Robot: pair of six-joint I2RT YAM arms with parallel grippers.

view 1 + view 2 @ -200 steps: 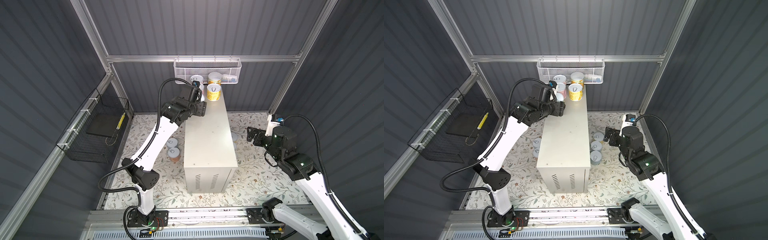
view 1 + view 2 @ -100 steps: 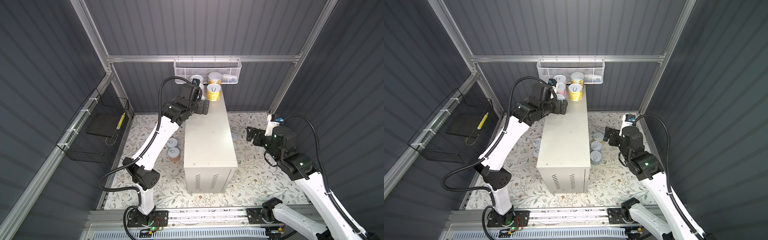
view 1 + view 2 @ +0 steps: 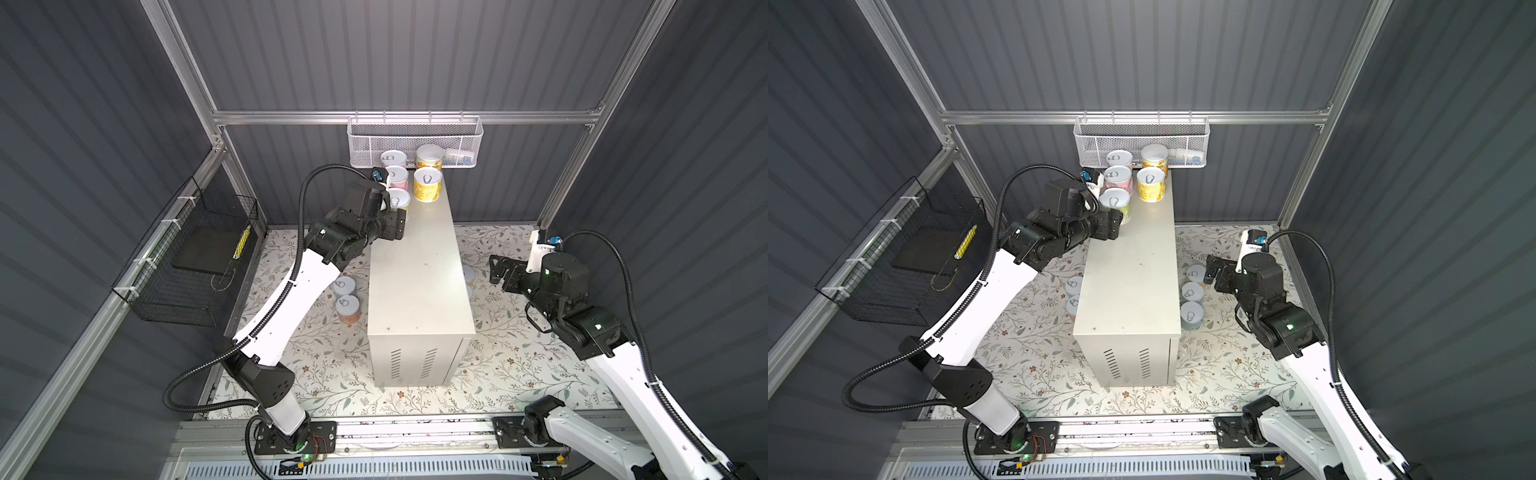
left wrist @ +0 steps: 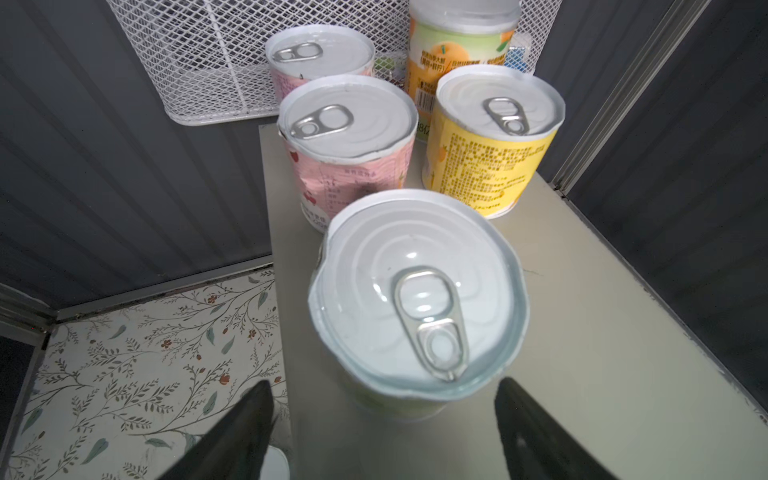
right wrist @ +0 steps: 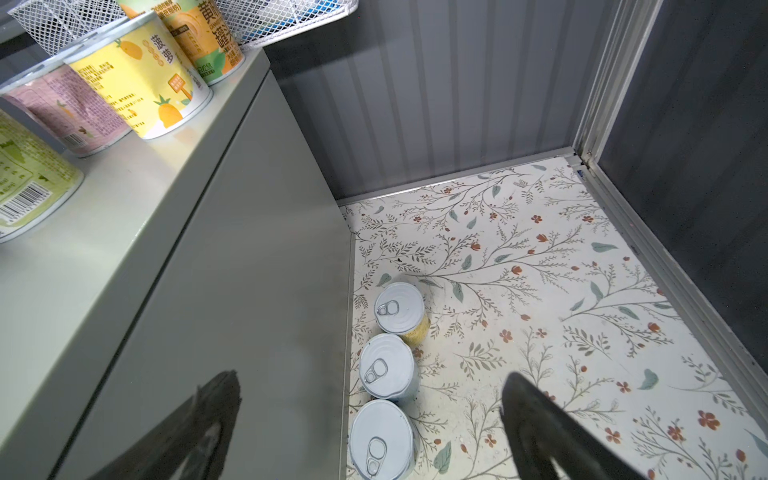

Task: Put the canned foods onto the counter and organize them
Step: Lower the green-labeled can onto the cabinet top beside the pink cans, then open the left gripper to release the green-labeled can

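counter (image 3: 417, 266): mid-floor (image 3: 328, 357), running near to far
five cans (image 3: 427, 187): on counter's far end
basket (image 3: 365, 145): far wall, behind them
two cans (image 3: 344, 286): floor, left of counter
three cans (image 3: 1192, 292): floor, right of counter

Dark grey ribbed walls (image 3: 374, 54), aluminium frame (image 3: 403, 117), floral-patterned floor (image 3: 332, 365), black wire basket (image 3: 187, 299) at side, white mesh basket (image 3: 374, 145) at back

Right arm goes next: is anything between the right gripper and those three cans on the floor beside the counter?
Nothing visible lies between the open right gripper and the three floor cans. They stand in a row close against the side wall of the counter, so closing around one from that side will probably be tight.
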